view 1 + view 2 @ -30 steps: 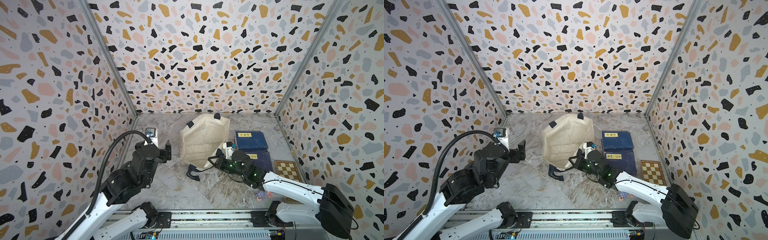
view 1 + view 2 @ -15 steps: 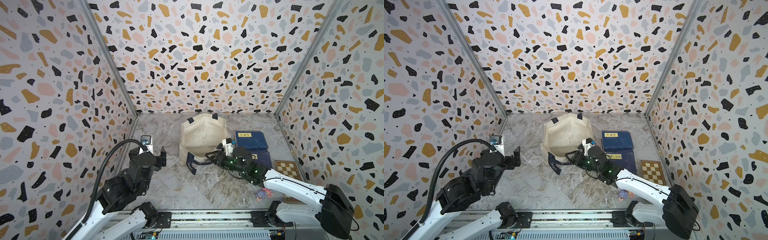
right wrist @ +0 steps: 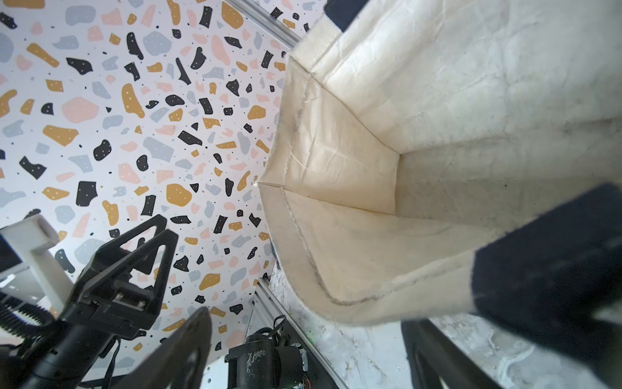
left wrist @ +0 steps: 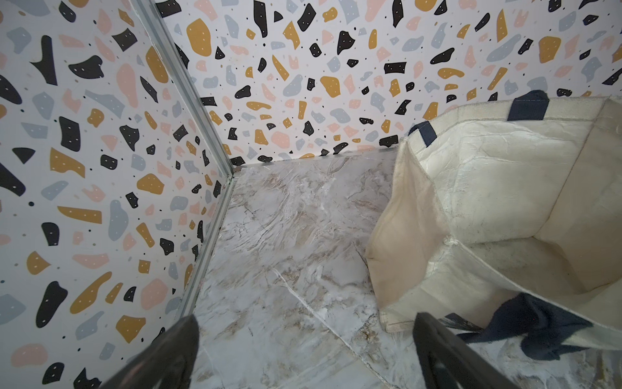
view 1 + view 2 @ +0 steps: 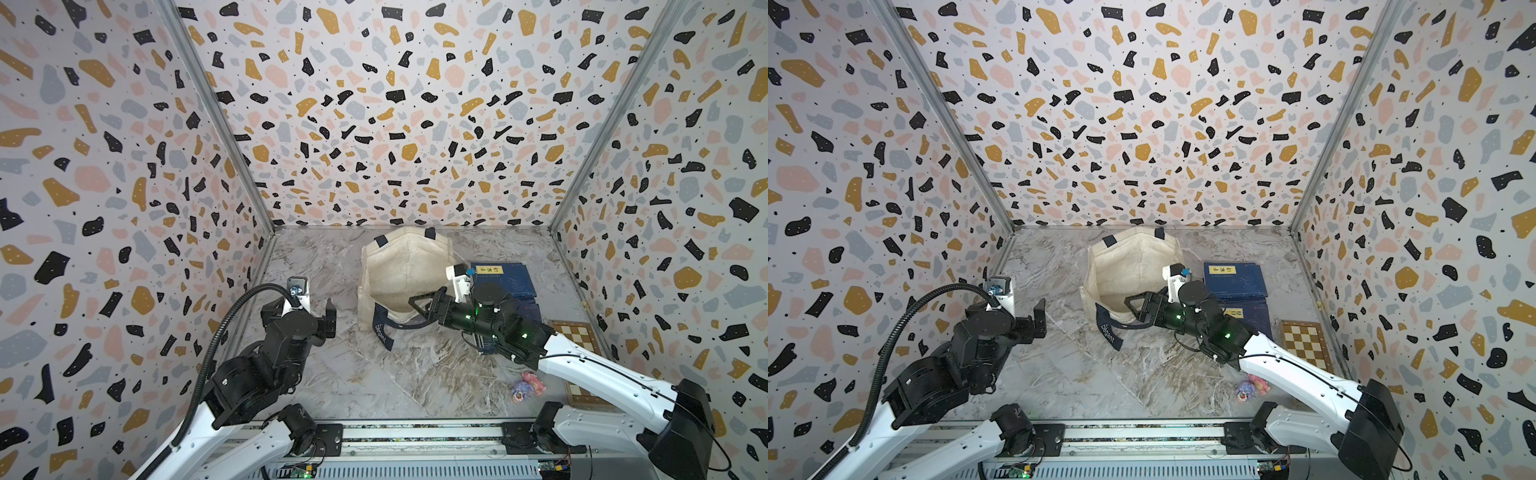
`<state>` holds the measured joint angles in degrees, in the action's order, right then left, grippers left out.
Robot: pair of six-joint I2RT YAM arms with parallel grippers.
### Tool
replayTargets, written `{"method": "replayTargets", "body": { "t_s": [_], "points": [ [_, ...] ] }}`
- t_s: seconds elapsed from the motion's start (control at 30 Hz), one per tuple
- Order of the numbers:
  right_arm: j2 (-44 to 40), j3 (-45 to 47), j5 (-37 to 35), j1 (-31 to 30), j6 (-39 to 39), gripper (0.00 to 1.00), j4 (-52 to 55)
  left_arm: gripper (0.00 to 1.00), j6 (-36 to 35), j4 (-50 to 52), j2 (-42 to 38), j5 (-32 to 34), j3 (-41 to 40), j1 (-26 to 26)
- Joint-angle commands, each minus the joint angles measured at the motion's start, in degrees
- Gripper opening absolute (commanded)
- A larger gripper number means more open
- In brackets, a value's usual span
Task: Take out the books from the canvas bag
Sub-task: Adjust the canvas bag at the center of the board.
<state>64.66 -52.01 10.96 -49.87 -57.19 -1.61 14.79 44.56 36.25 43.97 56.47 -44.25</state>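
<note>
The canvas bag (image 5: 399,270) sits open-mouthed on the bench (image 5: 415,374), its visible interior empty. The books (image 5: 505,280) lie stacked just beside it. The right claw (image 5: 1134,309), jaws apart, hangs at the bag's mouth. The left claw (image 4: 303,328), also apart, stands clear. Backing out should avoid snagging the navy strap (image 5: 382,328).

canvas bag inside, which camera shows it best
Right wrist view: it looks straight into the open canvas bag, showing inner walls, seams and bottom. The left wrist view catches part of the interior at an angle. In both top views the bag is small.
</note>
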Motion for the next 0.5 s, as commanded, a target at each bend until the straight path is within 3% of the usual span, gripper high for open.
{"method": "replayTargets", "body": {
  "t_s": [0.0, 0.27, 0.47],
  "points": [
    [-2.9, -5.8, -2.0, 0.0, 8.1, 0.99, 6.4, 0.99, -0.8, -2.9, -1.3, 0.3, -1.3, 0.3],
    [-9.4, -10.2, -14.3, 1.2, 21.0, 0.99, 14.0, 0.99, 0.2, -4.9, -3.7, 0.3, -5.3, 1.0],
    [-17.2, -3.4, -25.0, 7.5, 28.3, 0.99, 10.3, 0.99, 1.7, -4.5, -3.4, -1.9, -7.0, 2.1]
  ]
}}
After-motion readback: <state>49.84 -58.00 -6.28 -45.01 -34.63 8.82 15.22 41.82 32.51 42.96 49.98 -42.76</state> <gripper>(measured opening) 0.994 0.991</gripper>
